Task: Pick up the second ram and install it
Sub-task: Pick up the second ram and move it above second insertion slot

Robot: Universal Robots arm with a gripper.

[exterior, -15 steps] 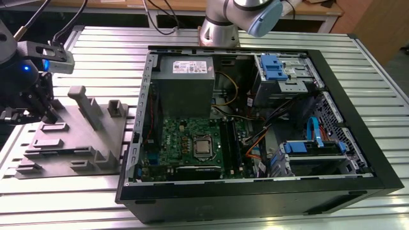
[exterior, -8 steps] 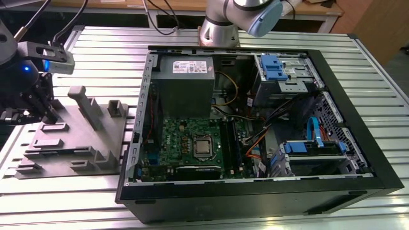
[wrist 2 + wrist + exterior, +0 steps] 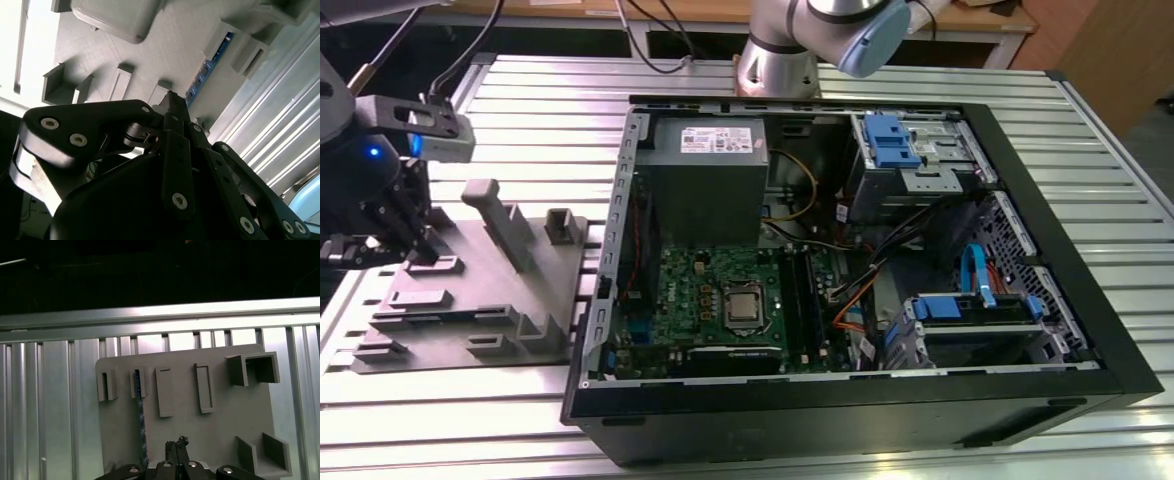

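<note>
The second ram (image 3: 141,430) is a thin dark strip with blue flecks, standing on edge in a slot of the grey tray (image 3: 220,430). In the second wrist view the ram (image 3: 207,65) runs along the tray (image 3: 165,45) just past my fingertips. My gripper (image 3: 178,444) hovers above the tray, a little to one side of the ram and not touching it. Its fingers meet at the tip (image 3: 171,97) with nothing between them. In the exterior view the gripper (image 3: 416,245) hangs over the tray's (image 3: 454,295) far left part.
An open computer case (image 3: 1067,300) lies at the exterior view's right of the tray, with a green circuit board (image 3: 707,290) and long black slots (image 3: 801,300) inside. Upright ribs (image 3: 500,220) rise from the tray. A ribbed metal table (image 3: 1094,130) carries everything.
</note>
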